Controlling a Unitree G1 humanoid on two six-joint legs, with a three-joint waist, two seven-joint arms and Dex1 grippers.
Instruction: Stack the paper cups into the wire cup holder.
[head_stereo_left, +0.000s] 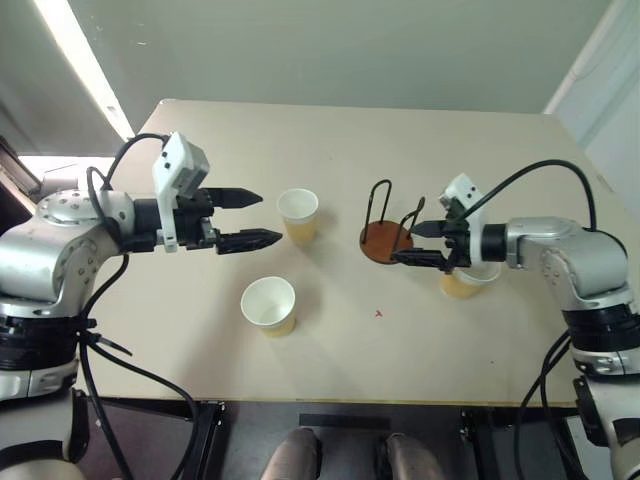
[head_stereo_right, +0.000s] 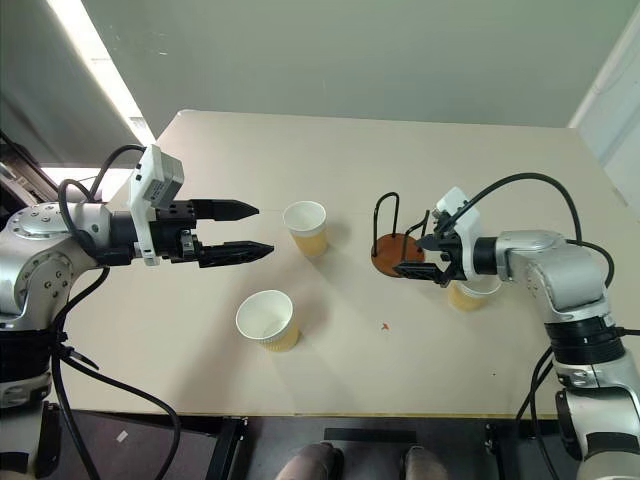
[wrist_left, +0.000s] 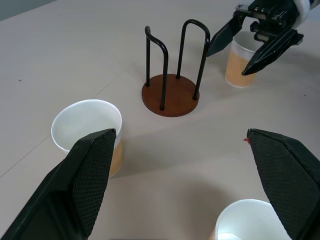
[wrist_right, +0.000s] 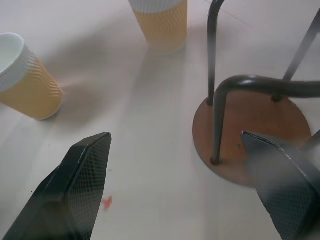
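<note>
The wire cup holder (head_stereo_left: 386, 240), a reddish-brown disc with black wire loops, stands at the table's middle right. One paper cup (head_stereo_left: 298, 215) stands upright to its left, and a second (head_stereo_left: 269, 305) stands nearer the front edge. A third cup (head_stereo_left: 463, 283) stands right of the holder, partly hidden under my right gripper (head_stereo_left: 403, 244). That gripper is open and empty, and its fingertips reach the holder's right side. My left gripper (head_stereo_left: 270, 217) hangs open and empty just left of the first cup. The left wrist view shows the holder (wrist_left: 170, 95) between the cups.
The beige table (head_stereo_left: 340, 140) has bare room behind the cups and the holder. A small red mark (head_stereo_left: 379, 313) lies on it near the front. The table's front edge runs close below the second cup.
</note>
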